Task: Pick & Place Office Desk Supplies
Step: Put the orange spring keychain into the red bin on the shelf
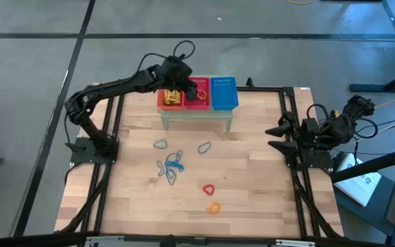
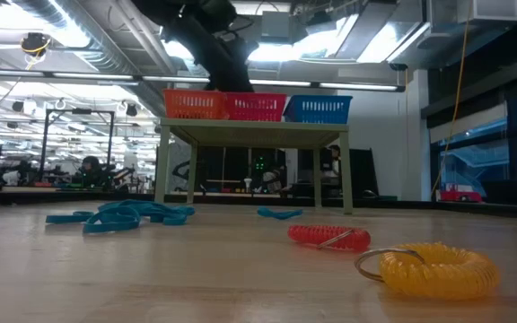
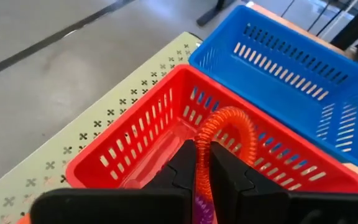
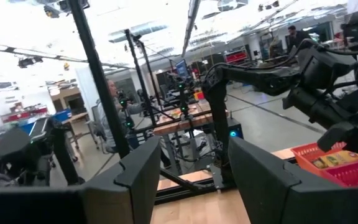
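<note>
high view: we see the left gripper over the red basket on the small green stand, orange basket and blue basket either side. The right gripper is parked at the table's right edge. Blue loops lie mid-table, a red loop and an orange loop nearer the front.
low view: we see the orange loop closest, the red loop behind it, the blue loops to the left, all flat on the wood.
left wrist view: fingers pinched narrow on an orange coil loop hanging inside the red basket.
right wrist view: fingers spread wide, nothing between them.
</note>
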